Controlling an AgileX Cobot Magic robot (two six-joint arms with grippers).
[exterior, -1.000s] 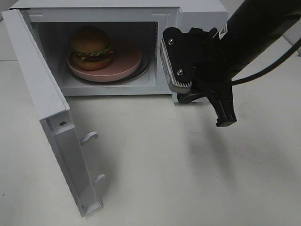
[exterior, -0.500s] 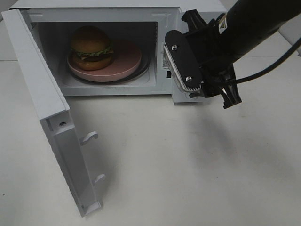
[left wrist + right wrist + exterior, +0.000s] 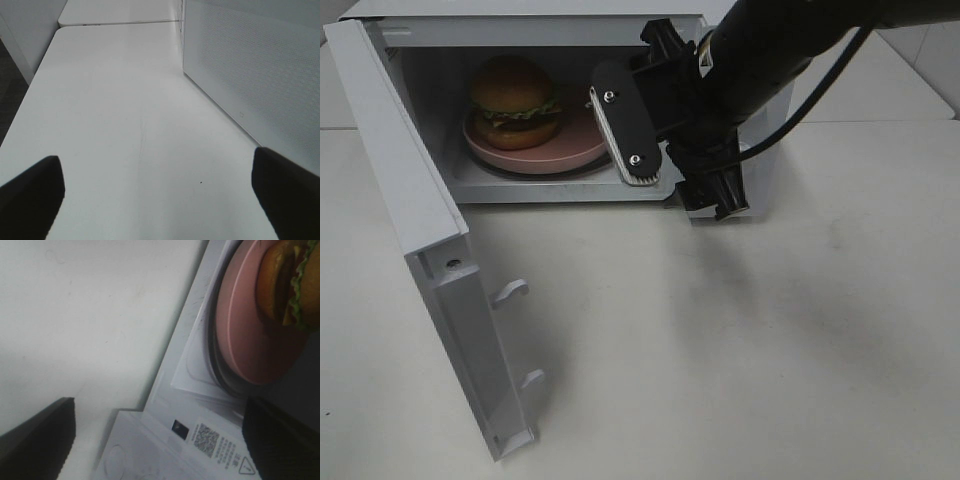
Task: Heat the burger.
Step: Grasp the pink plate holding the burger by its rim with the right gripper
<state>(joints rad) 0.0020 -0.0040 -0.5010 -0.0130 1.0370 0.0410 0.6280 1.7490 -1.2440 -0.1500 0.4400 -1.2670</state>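
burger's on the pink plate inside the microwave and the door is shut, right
No, the door stands open, swung wide to the left, as the exterior high view shows. The burger does sit on the pink plate inside the microwave.

White microwave (image 3: 540, 30), door (image 3: 430, 230) swung open, pink plate (image 3: 588, 138) inside, on white table (image 3: 720, 350)

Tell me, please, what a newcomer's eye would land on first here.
The white microwave stands with its door swung wide to the left, and inside sits the burger on a pink plate. The black right end effector hangs open at the right side of the opening.
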